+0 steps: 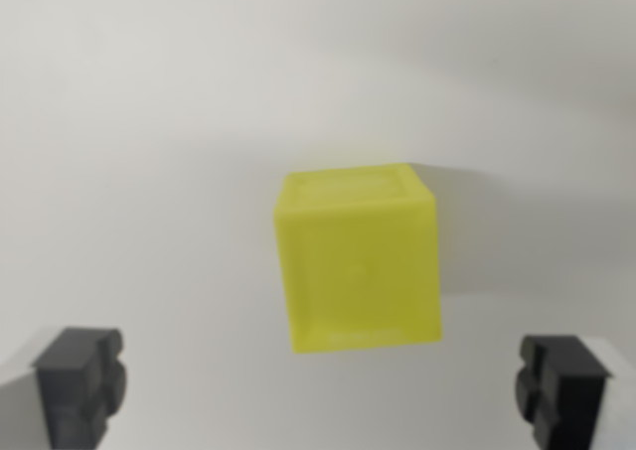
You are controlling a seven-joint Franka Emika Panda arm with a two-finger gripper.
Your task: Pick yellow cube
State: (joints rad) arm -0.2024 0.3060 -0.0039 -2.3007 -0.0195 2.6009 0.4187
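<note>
One yellow cube (pixel 360 261) is being framed on the white counter (pixel 149 122), untouched, ahead of the spread, empty tool (pixel 323 385); being offset toward the wrist view's right, it is being exposed to a nudge from that finger.

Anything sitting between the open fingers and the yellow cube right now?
No. In the wrist view, only bare white surface separates the gripper from the yellow cube; the fingertips stand wide apart.

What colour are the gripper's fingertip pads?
Black pads, seen at the bottom corners of the wrist view.
</note>
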